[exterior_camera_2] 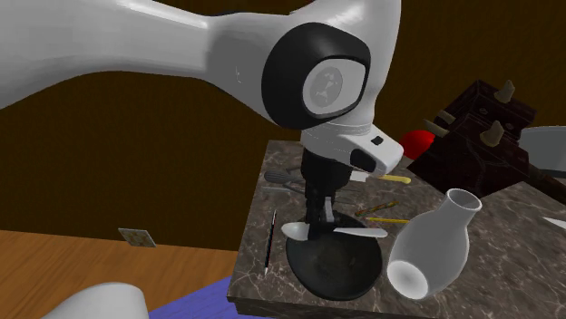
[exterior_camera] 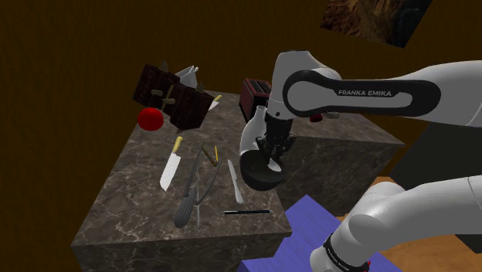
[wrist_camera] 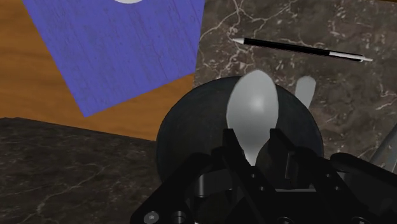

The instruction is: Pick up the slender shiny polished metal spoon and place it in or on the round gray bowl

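Starting with the shoulder view, I see the gripper (exterior_camera: 268, 154) hanging straight down over the dark round bowl (exterior_camera: 263, 176). The bowl sits on the marble counter (exterior_camera: 139, 197) near the edge closest to the stand. A thin black pen (exterior_camera: 247, 211) lies just beside the bowl, and a knife (exterior_camera: 171, 164) lies well apart from it. In the second exterior view the spoon (exterior_camera_2: 349, 233) lies level and crosswise under the hand, just above the bowl's rim. Its handle points toward a white vase (exterior_camera_2: 435, 245) that stands upright near the bowl. I judge the drop to be short, but the handle may overhang the rim on the vase side. In the wrist view the two fingers (wrist_camera: 230, 143) are clamped on the spoon's neck. The spoon's pale oval end is out over the bowl's dark inside, and a blue mat (wrist_camera: 121, 44) lies on the floor past the counter's edge. I reckon the carry is done and only the release is left. I would ease down a touch more, nudge the hand so the whole spoon sits over the middle of the bowl, then part the fingers slowly and lift straight up. Letting go from too high could make the spoon bounce, tip over the rim and slide toward the counter's edge.
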Action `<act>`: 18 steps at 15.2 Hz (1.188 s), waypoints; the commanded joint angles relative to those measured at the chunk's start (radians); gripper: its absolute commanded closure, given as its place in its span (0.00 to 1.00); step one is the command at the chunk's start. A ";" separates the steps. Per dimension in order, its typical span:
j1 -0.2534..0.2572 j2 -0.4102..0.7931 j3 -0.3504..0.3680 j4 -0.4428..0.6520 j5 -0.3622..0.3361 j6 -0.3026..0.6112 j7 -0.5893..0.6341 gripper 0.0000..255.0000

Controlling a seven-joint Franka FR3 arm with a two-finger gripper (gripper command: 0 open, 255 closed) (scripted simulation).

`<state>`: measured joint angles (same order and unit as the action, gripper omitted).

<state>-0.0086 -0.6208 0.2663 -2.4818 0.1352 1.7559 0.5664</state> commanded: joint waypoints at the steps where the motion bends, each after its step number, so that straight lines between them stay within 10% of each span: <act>1: 0.001 0.004 0.003 -0.025 0.002 0.029 0.000 1.00; 13: 0.003 0.019 0.013 -0.081 0.008 0.101 0.000 1.00; 14: 0.003 0.019 0.013 -0.081 0.008 0.101 0.000 0.00; 18: 0.003 0.019 0.013 -0.081 0.008 0.101 0.000 0.00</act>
<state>-0.0059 -0.6015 0.2794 -2.5630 0.1436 1.8568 0.5668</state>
